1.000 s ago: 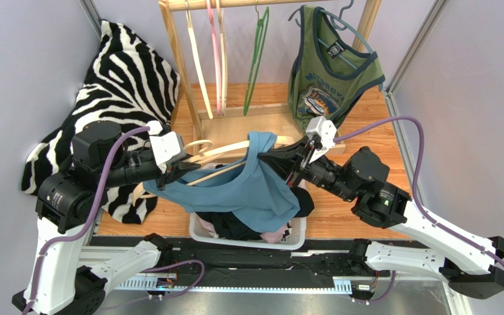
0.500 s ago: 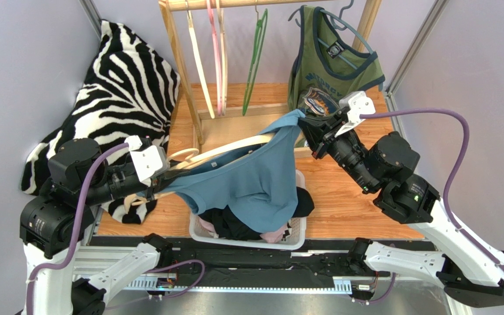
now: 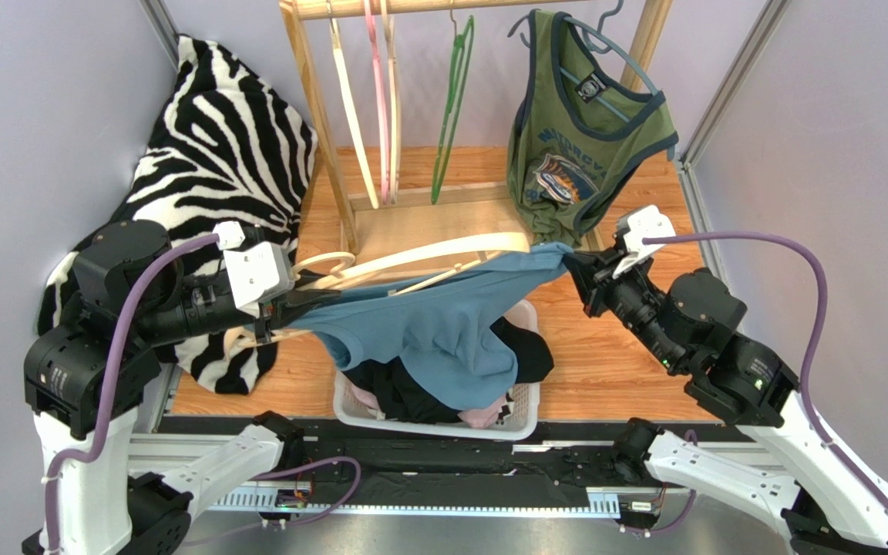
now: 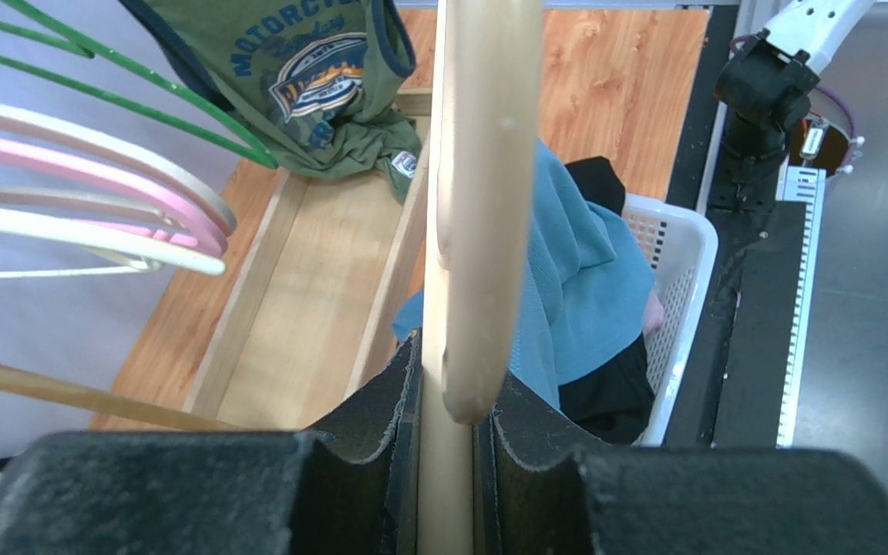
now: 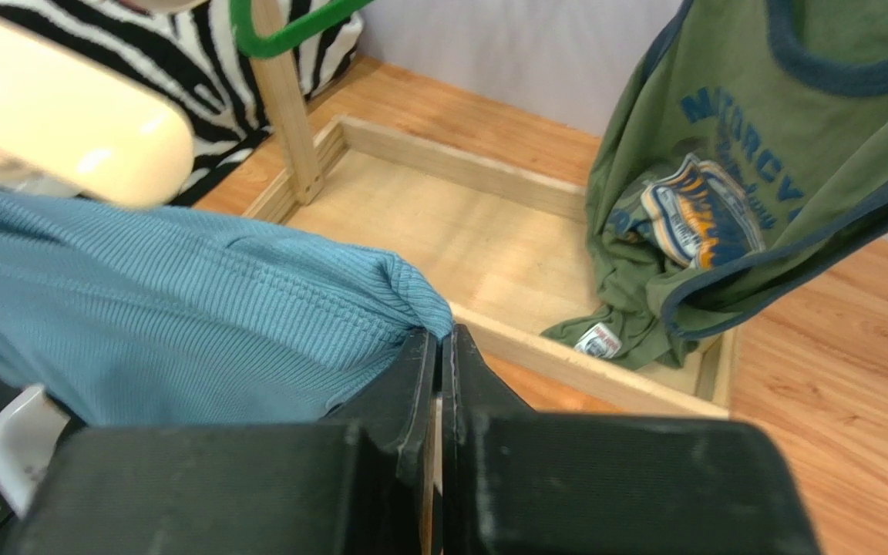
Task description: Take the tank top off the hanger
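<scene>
Above the wooden counter (image 3: pixel 605 376), the blue tank top (image 3: pixel 437 330) stretches from nine to three o'clock over a white basket (image 3: pixel 526 407), hanging along the cream hanger (image 3: pixel 437 252). At nine o'clock the left fingers (image 3: pixel 287 310) clamp narrowly on the hanger; at three, the right fingers (image 3: pixel 576 268) pinch the tank top's edge

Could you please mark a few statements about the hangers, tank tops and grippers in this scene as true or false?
1. The left gripper clamps the cream wooden hanger. True.
2. The right gripper is open and holds nothing. False: it is shut on the blue ribbed tank top.
3. The green printed tank top hangs on the wooden rack. True.
4. The white plastic basket holds no clothes. False: dark and pink garments lie in it.
</scene>
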Motion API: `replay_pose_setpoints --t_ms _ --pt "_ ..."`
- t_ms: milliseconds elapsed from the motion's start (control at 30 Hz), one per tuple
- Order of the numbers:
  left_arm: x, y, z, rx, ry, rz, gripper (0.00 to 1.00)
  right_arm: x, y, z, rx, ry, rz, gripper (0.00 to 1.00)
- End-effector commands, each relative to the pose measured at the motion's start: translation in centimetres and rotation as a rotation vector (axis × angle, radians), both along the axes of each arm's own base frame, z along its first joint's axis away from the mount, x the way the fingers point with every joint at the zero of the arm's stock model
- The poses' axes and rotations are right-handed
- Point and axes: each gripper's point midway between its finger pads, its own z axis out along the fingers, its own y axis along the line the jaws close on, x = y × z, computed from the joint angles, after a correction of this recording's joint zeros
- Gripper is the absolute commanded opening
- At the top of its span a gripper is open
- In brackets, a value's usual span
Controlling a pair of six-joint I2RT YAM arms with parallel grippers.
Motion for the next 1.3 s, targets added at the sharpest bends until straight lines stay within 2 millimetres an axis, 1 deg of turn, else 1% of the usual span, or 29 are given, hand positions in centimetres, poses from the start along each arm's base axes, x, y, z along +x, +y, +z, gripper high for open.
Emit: replay_pose_setpoints --t_ms 0,33,67,100,133,167,200,233,300,333,367,400,433,467,500,533,567,667,800,867,1000,1100,1200,1267 --pt "-0.2 -1.0 1.1 0.023 -0.053 -0.09 0.0 -2.2 0.9 -1.9 -0.008 0.066 0.127 0.0" --pt "-0.1 -1.1 0.9 0.036 -0.053 -0.094 0.0 -2.9 1.1 -2.5 -0.035 0.084 0.166 0.05" --pt "0.1 -1.2 0.4 0.055 -0.039 -0.1 0.0 -3.6 1.3 -2.6 -0.04 0.09 0.209 0.16" --pt "0.3 -1.3 0.0 0.073 -0.048 -0.111 0.0 -4.2 0.9 -1.7 -0.048 0.058 0.23 0.51" --pt "0.1 -1.4 -0.3 0.085 -0.046 -0.127 0.0 -4.6 0.3 -1.1 -0.064 0.035 0.236 0.62" --pt "0.4 -1.7 -1.0 0.104 -0.024 -0.134 0.0 -4.9 -0.3 -0.2 -0.056 0.003 0.232 0.74" --pt "0.5 -1.8 -1.3 0.118 -0.027 -0.139 0.0 -5.2 -0.9 1.2 -0.059 -0.057 0.234 0.91" --pt "0.6 -2.1 -1.9 0.133 -0.011 -0.156 0.0 -6.0 -1.8 3.0 -0.026 -0.126 0.238 0.98" --pt "1.0 -2.4 -2.6 0.159 -0.009 -0.165 0.0 -7.0 -2.0 4.8 -0.026 -0.212 0.283 1.0" --pt "1.0 -2.9 -3.1 0.178 0.002 -0.188 0.0 -7.1 -2.0 6.1 -0.017 -0.249 0.292 1.0" --pt "1.2 -3.2 -3.3 0.193 0.003 -0.196 0.0 -7.2 -1.6 6.7 -0.027 -0.265 0.314 1.0" --pt "1.3 -3.4 -3.5 0.21 -0.008 -0.205 0.0 -7.3 -0.9 7.0 -0.052 -0.281 0.349 1.0" --pt "1.6 -3.9 -3.7 0.228 0.002 -0.22 0.0 -6.6 0.2 7.5 -0.077 -0.271 0.367 1.0" --pt "1.1 -4.4 -3.7 0.236 0.0 -0.256 0.0 -6.8 1.3 7.6 -0.092 -0.269 0.416 1.0" --pt "1.0 -4.7 -3.7 0.246 -0.007 -0.278 0.0 -6.7 2.0 7.7 -0.106 -0.269 0.444 1.0" --pt "0.9 -5.0 -3.8 0.257 0.0 -0.298 0.0 -6.8 2.6 8.3 -0.117 -0.281 0.47 1.0" --pt "0.5 -5.2 -3.9 0.264 -0.009 -0.324 0.0 -6.7 4.0 7.9 -0.138 -0.265 0.526 1.0" --pt "0.3 -5.5 -4.6 0.298 -0.016 -0.356 0.0 -7.0 5.9 7.9 -0.166 -0.25 0.621 1.0" --pt "0.5 -5.6 -5.3 0.326 -0.025 -0.361 0.0 -8.3 7.2 7.3 -0.181 -0.213 0.736 1.0" --pt "0.5 -5.7 -5.4 0.329 -0.026 -0.364 0.0 -8.7 7.5 6.8 -0.189 -0.197 0.774 1.0" --pt "0.7 -6.0 -5.2 0.332 -0.032 -0.367 0.0 -8.6 8.0 5.6 -0.213 -0.17 0.795 1.0" --pt "0.8 -6.3 -5.0 0.336 -0.04 -0.37 0.0 -8.5 8.3 5.4 -0.221 -0.176 0.807 1.0" --pt "1.1 -6.7 -4.9 0.339 -0.043 -0.371 0.0 -8.3 8.7 5.1 -0.23 -0.164 0.819 0.98" --pt "1.0 -6.8 -4.8 0.34 -0.044 -0.376 0.0 -8.3 9.1 4.4 -0.237 -0.142 0.834 0.96"
